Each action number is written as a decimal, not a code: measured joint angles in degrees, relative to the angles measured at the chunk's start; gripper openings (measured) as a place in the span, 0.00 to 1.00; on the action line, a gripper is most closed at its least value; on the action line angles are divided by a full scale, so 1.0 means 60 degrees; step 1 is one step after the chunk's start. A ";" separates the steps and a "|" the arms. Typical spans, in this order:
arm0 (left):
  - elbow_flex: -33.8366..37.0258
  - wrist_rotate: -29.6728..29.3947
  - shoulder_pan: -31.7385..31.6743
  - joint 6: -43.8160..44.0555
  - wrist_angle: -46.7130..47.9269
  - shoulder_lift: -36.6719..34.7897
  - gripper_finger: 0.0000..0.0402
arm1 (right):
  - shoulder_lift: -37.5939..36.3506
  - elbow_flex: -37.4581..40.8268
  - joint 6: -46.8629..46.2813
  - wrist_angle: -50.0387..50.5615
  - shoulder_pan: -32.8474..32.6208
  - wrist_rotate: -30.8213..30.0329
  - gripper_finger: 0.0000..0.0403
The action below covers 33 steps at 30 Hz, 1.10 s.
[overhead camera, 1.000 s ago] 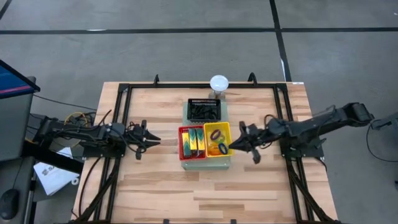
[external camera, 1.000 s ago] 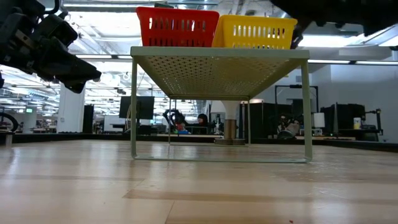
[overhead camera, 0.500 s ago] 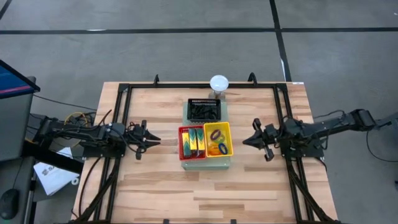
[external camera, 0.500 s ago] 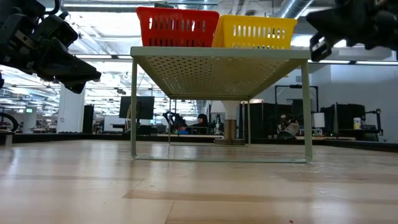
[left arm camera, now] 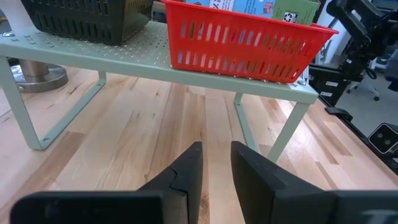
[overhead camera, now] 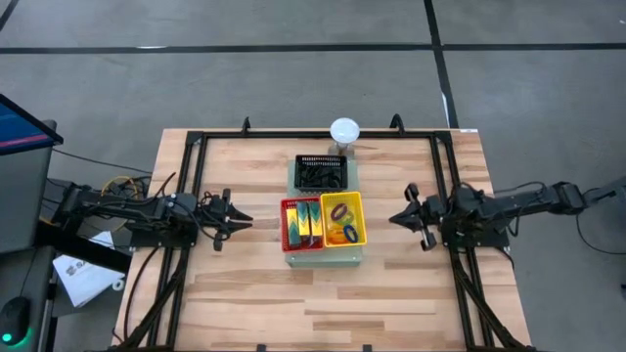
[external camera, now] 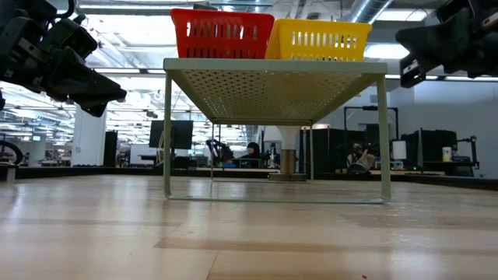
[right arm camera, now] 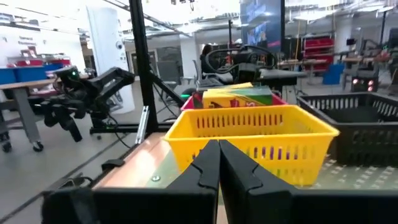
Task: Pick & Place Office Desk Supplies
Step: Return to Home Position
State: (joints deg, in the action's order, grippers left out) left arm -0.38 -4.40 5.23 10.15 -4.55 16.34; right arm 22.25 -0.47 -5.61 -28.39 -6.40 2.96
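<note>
The band loops (overhead camera: 340, 211) lie in the yellow bin (overhead camera: 363, 221) and the printed boxes (overhead camera: 305, 222) sit in the red bin (overhead camera: 285, 223), both bins on the pale-green shelf (overhead camera: 323, 257). The left gripper (overhead camera: 243, 223) hovers left of the shelf, fingers slightly parted and empty. The right gripper (overhead camera: 394, 219) hovers to its right, clenched on nothing. The loops look light, limp and stretchy, best pinched by one strand; the boxes seem light, stiff and slick, best squeezed across their narrow sides

Open robotics lab hall: grey concrete floor (overhead camera: 293, 78) with black lines (overhead camera: 245, 48), exposed ceiling ducts (external camera: 372, 9), strip lights (external camera: 132, 10), dark monitors (external camera: 166, 134) and a seated person (external camera: 252, 150) beyond the wooden surface (external camera: 249, 233)
</note>
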 joint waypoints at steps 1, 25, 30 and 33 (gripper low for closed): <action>0.0000 -0.0001 0.0000 0.0000 -0.0001 0.0000 0.19 | -0.0140 0.0000 0.0089 0.0098 0.0047 0.0005 0.00; 0.0000 -0.0016 0.0000 -0.0003 -0.0086 0.0004 0.19 | -0.3597 0.0015 0.0111 0.4594 0.0936 -0.0565 0.01; 0.0000 -0.0016 0.0000 -0.0004 -0.0125 0.0000 0.19 | -0.3579 0.0015 -0.1776 0.4602 0.1040 -0.0561 0.03; 0.0000 -0.0016 0.0000 -0.0004 -0.0121 0.0001 0.19 | -0.3307 0.0015 -0.1822 0.4605 0.1040 -0.0528 0.04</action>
State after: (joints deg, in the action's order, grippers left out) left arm -0.38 -4.49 5.23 10.13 -5.28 16.34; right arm 2.41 -0.38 -16.54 -0.75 -0.16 -0.21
